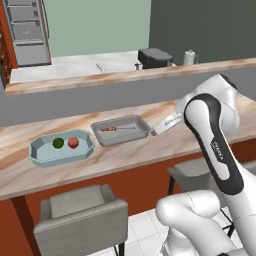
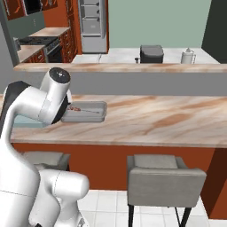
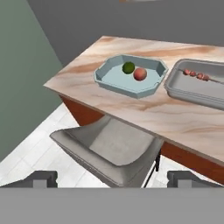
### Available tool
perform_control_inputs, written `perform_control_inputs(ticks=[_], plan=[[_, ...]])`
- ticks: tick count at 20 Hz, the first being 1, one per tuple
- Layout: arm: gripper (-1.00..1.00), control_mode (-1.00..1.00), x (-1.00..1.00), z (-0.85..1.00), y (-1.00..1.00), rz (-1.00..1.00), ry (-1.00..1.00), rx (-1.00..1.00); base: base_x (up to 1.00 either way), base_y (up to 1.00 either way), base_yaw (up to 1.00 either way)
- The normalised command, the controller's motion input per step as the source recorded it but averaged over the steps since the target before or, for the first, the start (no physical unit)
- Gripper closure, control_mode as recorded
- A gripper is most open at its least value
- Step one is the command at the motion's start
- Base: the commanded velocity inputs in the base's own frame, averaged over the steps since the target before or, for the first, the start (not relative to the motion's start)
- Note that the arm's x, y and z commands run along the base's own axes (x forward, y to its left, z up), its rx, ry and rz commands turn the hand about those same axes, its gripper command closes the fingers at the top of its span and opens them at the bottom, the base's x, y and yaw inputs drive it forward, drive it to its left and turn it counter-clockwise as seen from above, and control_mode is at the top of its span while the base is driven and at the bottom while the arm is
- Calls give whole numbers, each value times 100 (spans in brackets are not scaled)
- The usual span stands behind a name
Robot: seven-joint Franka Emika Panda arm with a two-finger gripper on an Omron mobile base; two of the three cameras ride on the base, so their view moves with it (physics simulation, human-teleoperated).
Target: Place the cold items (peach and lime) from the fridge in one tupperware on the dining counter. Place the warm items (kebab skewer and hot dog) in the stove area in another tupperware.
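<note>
Marbled dining counter point(image 1: 150, 150) | blue tray point(image 1: 37, 155), grey tray point(image 1: 122, 136) | pincer point(image 3: 112, 178) wide, holding nothing

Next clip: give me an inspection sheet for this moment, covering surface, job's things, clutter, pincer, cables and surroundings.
Surface: dining counter, marbled top, holds both trays.
Job's things: lime and peach lie side by side in the light blue tray; kebab skewer lies in the grey tray; no hot dog seen in either tray.
Clutter: nothing seen on the counter.
Pincer: open, holding nothing, finger tips over a grey stool beside the counter.
Cables: nothing seen.
Surroundings: fridge and stove at the back; a dark appliance and kettle on the far worktop.
</note>
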Motion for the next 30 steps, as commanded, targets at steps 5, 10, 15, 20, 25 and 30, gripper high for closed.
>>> perform_control_inputs(ticks=[5,10,15,20,25,30], plan=[[-100,100,0,0,0,0,0,0,-37,-84,0],[-100,100,0,0,0,0,0,0,-10,-100,0],[-100,100,0,0,0,0,0,0,3,-100,0],[-100,100,0,0,0,0,0,0,15,-100,1],[-100,100,0,0,0,0,0,0,22,-100,2],[-100,100,0,0,0,0,0,0,34,-100,4]])
